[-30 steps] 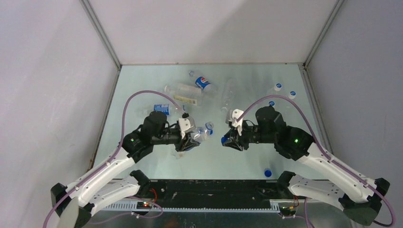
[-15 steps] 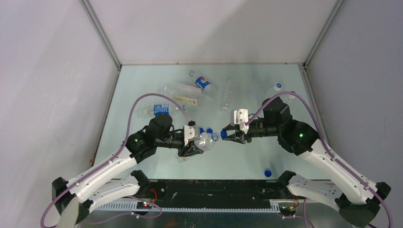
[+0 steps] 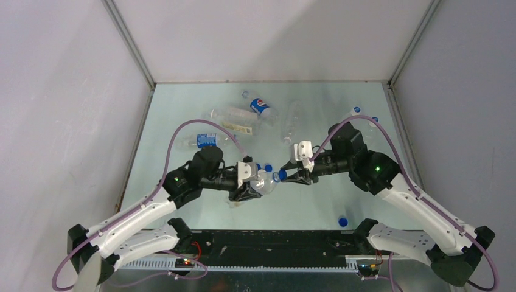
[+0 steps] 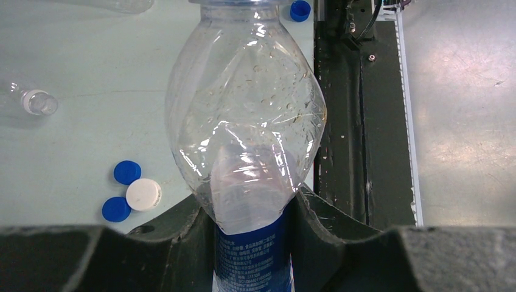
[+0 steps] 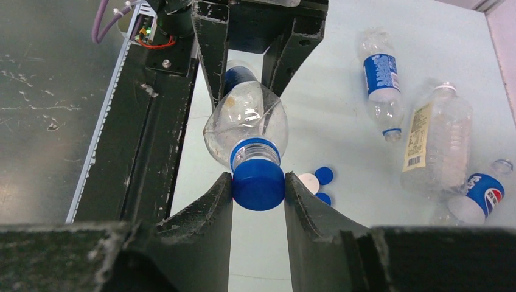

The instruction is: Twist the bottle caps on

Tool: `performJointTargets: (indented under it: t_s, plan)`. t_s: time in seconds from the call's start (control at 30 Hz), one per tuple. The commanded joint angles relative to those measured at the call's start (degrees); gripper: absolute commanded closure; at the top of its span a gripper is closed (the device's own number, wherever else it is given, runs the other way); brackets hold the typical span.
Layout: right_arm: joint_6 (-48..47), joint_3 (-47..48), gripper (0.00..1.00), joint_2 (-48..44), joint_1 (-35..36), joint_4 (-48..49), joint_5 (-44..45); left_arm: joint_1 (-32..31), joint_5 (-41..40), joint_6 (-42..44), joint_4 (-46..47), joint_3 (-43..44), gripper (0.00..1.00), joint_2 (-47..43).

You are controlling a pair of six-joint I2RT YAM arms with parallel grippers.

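My left gripper (image 3: 248,187) is shut on a clear bottle (image 3: 261,181) with a blue label, held off the table with its neck pointing right. In the left wrist view the bottle (image 4: 246,121) stands between the fingers of the left gripper (image 4: 251,210), crumpled at the shoulder. My right gripper (image 5: 258,187) is shut on a blue cap (image 5: 258,184) that sits against the mouth of the bottle (image 5: 243,118). From above, the cap (image 3: 277,176) joins the bottle's neck to the right gripper (image 3: 283,176).
Loose caps lie under the bottle: a white one (image 4: 143,194) and two blue ones (image 4: 127,172). Another blue cap (image 3: 342,221) lies near the front edge. Several bottles lie at the back, among them a Pepsi one (image 3: 260,106) and a pale-labelled one (image 3: 234,120).
The right gripper has turned and raised the blue cap a little, up to the bottle's mouth. The left gripper has brought the bottle a little right and forward to meet it.
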Motion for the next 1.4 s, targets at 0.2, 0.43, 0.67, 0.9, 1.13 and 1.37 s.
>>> performJointTargets:
  t_s: [0.2, 0.43, 0.67, 0.9, 1.13, 1.37]
  plan:
    - [-1.97, 2.34, 0.92, 0.93, 0.08, 0.79, -2.29, -0.86, 2.53, 1.50, 0.49, 3.76, 0.74, 0.18]
    - [-2.91, 2.32, 0.92, 1.99, 0.91, 0.05, -2.79, -0.93, 2.26, 3.41, -2.81, 5.17, 0.74, 0.91]
    - [-4.89, 3.01, 0.94, 3.22, 2.17, -1.96, -1.69, -0.99, 2.75, 4.35, -5.41, 6.75, 0.74, 2.11]
    - [-5.37, 3.02, 0.95, 3.75, 3.08, -1.86, -1.33, -1.03, 4.40, 4.18, -5.09, 6.99, 0.74, 1.98]
    - [-6.57, 3.78, 0.97, 4.66, 3.80, -3.82, -1.00, -1.00, 5.98, 1.47, -0.71, 6.12, 0.74, 1.59]
    - [-7.01, 4.27, 0.98, 6.04, 3.82, -5.89, -3.35, -0.99, 6.12, -0.40, 3.13, 5.00, 0.74, 0.97]
